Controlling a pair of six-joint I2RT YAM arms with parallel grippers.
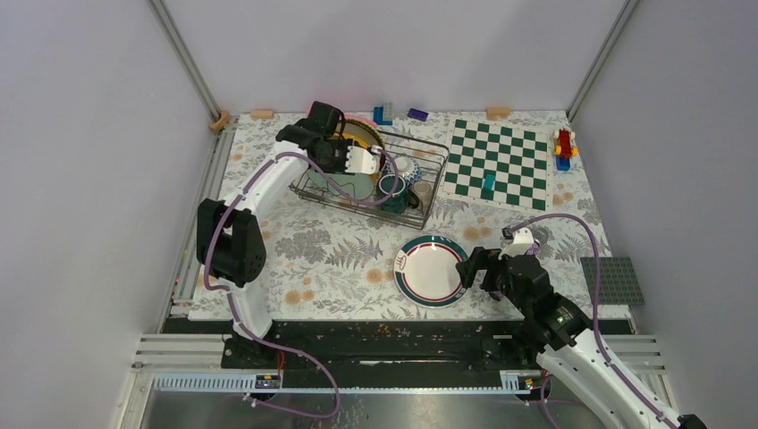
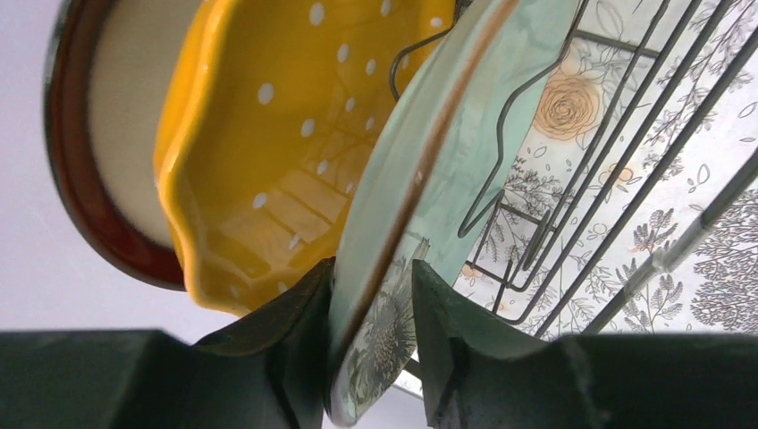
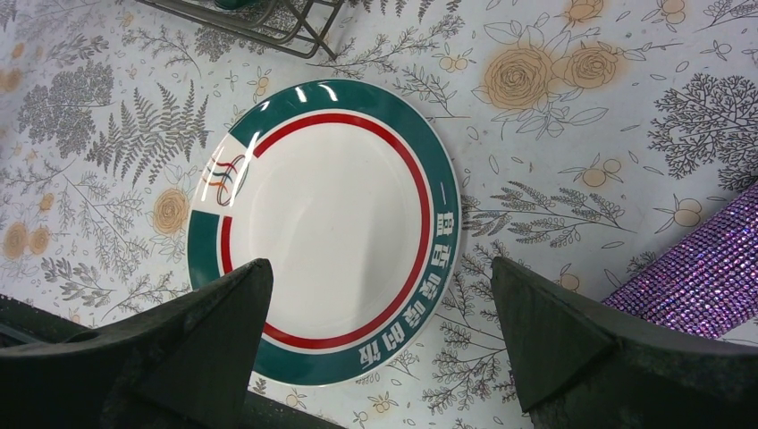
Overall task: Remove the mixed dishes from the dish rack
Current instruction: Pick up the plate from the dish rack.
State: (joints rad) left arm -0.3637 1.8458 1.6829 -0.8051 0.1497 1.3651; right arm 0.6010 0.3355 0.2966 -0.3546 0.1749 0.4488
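Observation:
The dish rack [image 1: 429, 207] stands at the back left of the table, with a dark green mug [image 1: 391, 189], a patterned bowl [image 1: 405, 166] and a small olive cup [image 1: 420, 193] at its right end. My left gripper [image 1: 357, 170] reaches into the rack's left end. In the left wrist view its jaws [image 2: 372, 268] are closing on the rim of the upright pale green floral plate [image 2: 429, 161]. Behind it stand a yellow dotted plate [image 2: 268, 134] and a cream plate with a dark red rim [image 2: 107, 116]. My right gripper [image 1: 478, 268] [image 3: 380, 295] hangs open and empty beside a white plate with a green and red rim [image 3: 331, 214] lying flat on the table.
A green-and-white chessboard [image 1: 499, 161] with a teal piece [image 1: 488, 185] lies right of the rack. A red and yellow toy [image 1: 564, 145] sits at the back right, and a grey studded plate [image 1: 615, 279] at the right edge. A purple glittery object [image 3: 706, 268] lies near my right gripper.

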